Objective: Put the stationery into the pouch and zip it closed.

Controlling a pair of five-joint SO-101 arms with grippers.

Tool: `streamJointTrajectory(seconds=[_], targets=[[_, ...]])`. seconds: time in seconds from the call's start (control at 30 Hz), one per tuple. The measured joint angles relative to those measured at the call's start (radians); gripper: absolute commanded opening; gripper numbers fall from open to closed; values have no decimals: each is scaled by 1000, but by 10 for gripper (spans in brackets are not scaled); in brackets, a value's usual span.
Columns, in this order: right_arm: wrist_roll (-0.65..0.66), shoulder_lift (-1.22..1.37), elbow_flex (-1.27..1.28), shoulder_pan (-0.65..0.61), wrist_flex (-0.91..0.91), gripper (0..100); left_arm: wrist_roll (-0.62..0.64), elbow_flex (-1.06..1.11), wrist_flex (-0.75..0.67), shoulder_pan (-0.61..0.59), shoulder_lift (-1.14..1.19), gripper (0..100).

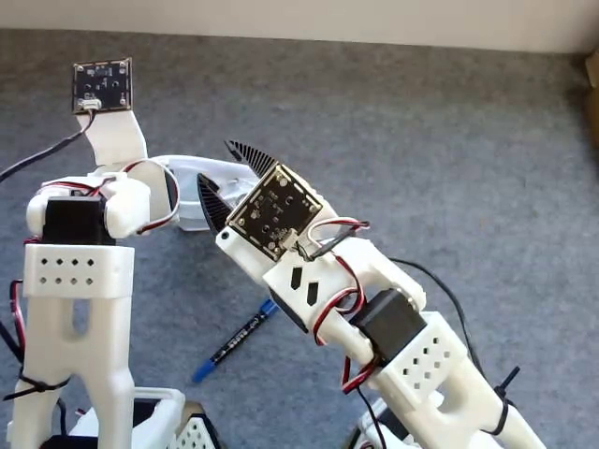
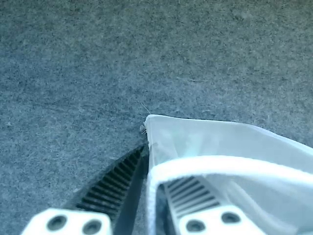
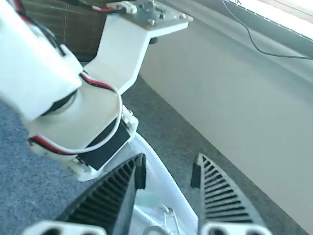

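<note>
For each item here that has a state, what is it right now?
pouch: mouth open, unzipped, its edge pinched
left gripper: shut on the pouch edge
right gripper: open, over the pouch
pen: lying on the carpet, outside the pouch

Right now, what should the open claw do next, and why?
Probably move the right claw over to the pen: it lies on the carpet, outside the pouch, which the left claw holds by its edge.
</note>
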Motion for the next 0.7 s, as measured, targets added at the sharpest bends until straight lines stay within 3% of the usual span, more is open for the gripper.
streamJointTrajectory(seconds=[0.7], targets=[[0,0,0,0,23,149,40,0,-3,-40,0,7]])
